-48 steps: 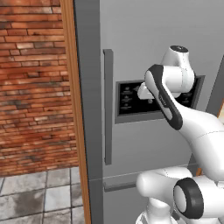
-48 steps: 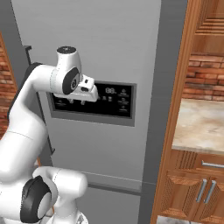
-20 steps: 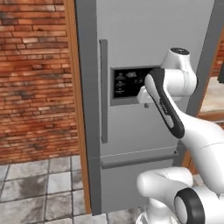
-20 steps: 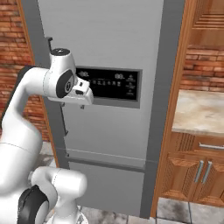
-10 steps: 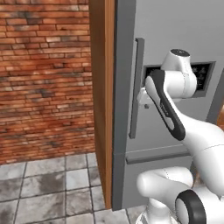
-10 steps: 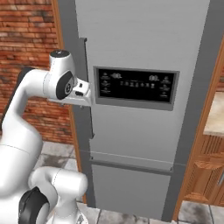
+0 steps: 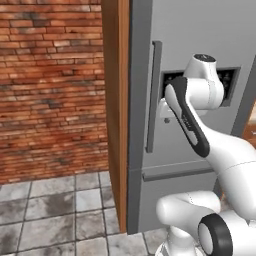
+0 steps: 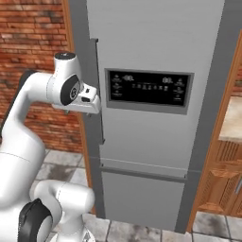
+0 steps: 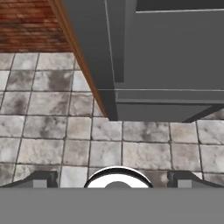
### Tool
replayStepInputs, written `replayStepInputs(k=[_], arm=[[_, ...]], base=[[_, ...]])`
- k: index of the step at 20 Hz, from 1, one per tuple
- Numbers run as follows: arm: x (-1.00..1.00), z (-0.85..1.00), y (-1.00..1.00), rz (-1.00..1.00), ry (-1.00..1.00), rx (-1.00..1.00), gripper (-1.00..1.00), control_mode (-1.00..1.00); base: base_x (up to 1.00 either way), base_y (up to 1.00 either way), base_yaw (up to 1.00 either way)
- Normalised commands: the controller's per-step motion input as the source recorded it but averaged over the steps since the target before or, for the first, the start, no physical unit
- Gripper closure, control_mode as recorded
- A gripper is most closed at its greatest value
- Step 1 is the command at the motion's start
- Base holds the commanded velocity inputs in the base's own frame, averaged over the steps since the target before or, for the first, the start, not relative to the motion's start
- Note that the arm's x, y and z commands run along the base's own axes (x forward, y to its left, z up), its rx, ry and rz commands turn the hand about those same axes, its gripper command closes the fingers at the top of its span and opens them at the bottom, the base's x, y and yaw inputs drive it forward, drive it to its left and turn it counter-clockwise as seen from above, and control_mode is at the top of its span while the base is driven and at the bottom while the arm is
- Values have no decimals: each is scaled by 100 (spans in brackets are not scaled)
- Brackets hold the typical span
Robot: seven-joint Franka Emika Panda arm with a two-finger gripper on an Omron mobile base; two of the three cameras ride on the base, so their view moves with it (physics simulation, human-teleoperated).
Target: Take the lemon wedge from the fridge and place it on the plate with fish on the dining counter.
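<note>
From the left base view, the fridge [image 7: 200, 60] is shut, a tall grey steel slab with its long vertical bar handle [image 7: 152, 97] running down the door's left side. A brown wooden side panel [image 7: 116, 100] sits tight against the fridge's left edge, with the red brick wall [image 7: 50, 85] beyond it and grey floor tiles [image 7: 50, 210] below. The white arm reaches up in front of the door, and its hand sits just right of the handle, covering part of the black dispenser panel [image 7: 227, 82]. Can't make out the pincer itself here.

Right base view: same fridge [image 8: 156, 42] seen more square-on, with the dispenser panel [image 8: 149, 90] fully in view and a seam below it where the lower drawer [image 8: 142, 198] starts. The hand is out in front of the bar handle [image 8: 98, 71] at roughly panel height. Wooden cabinets [image 8: 227, 179] stand to the right of the fridge.

Hand view: looking down the door at the tiles [image 9: 52, 131]. The handle's lower end [image 9: 117, 52] and the wooden panel [image 9: 76, 52] are both in sight. The pincer's [image 9: 112, 180] two dark fingertips [image 9: 41, 179] poke up far apart at the bottom corners, so it's spread wide and holding nothing.
</note>
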Motion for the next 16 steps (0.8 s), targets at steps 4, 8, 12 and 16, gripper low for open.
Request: replayStepInputs(k=[4,8,12,16], arm=[[0,0,0,0,0,0,-100,100],[0,0,0,0,0,0,-100,100],[0,0,0,0,0,0,-100,100],[0,0,0,0,0,0,-100,100]], base=[[-44,0,0],[-32,0,0],[-58,0,0],[-69,0,0]])
